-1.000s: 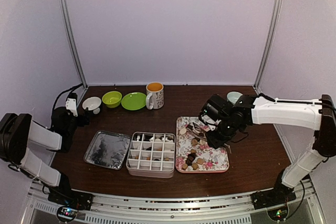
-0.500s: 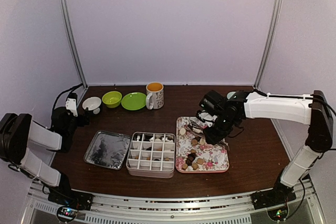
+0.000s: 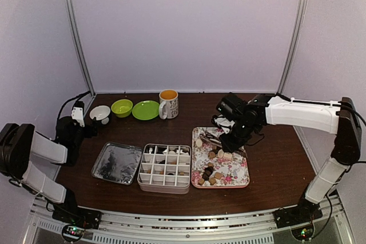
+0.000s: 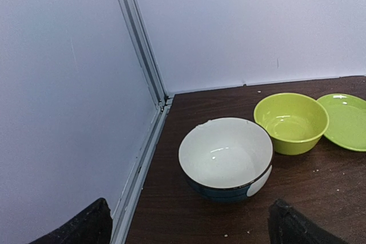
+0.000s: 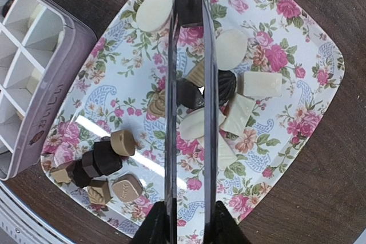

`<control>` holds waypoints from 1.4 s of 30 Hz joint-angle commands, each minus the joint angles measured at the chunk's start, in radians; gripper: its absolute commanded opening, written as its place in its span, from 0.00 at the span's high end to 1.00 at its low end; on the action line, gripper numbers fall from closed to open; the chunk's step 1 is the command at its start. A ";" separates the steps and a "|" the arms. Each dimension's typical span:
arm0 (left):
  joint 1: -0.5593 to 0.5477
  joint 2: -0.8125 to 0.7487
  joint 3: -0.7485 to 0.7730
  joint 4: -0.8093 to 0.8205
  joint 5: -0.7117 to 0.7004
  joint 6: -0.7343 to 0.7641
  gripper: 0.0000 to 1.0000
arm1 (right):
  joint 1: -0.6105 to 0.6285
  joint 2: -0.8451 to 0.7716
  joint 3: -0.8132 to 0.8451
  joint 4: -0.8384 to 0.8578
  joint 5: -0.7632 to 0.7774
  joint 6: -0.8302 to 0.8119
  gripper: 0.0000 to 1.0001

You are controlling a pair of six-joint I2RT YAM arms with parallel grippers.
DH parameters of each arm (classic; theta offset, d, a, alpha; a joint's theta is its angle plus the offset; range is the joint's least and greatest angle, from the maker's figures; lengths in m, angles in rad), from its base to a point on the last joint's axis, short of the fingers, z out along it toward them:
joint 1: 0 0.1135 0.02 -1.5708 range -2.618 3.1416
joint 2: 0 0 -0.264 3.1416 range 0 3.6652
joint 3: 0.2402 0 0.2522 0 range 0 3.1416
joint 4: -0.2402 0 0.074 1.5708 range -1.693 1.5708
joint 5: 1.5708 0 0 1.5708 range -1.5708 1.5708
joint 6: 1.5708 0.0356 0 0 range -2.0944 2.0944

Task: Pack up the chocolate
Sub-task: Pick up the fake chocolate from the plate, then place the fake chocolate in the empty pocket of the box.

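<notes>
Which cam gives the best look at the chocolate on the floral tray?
Right wrist: it looks straight down at the chocolate, each piece distinct, though the tongs cross the middle. Top external shows only small specks. Left wrist shows none, just bowls.

One mug [image 3: 168, 104], one plate [image 3: 146, 110], one floral tray [image 3: 234, 172]

A dark chocolate piece [image 5: 189, 10] is held between the tongs [image 5: 170, 112] at 12 o'clock, over the floral tray [image 5: 297, 55]. The tongs are clamped by the right gripper [image 5: 187, 224] at 6 o'clock.
</notes>
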 commanded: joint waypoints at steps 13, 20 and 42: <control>0.007 0.001 0.022 0.052 -0.001 -0.006 0.02 | 0.154 -0.357 -0.127 0.125 -0.269 0.075 0.75; 0.007 0.001 0.022 0.052 -0.002 -0.006 0.02 | 0.324 -0.290 -0.099 0.180 -0.258 0.108 0.75; 0.006 0.001 0.022 0.053 -0.001 -0.006 0.02 | 0.474 -0.021 0.008 0.323 -0.265 0.195 0.74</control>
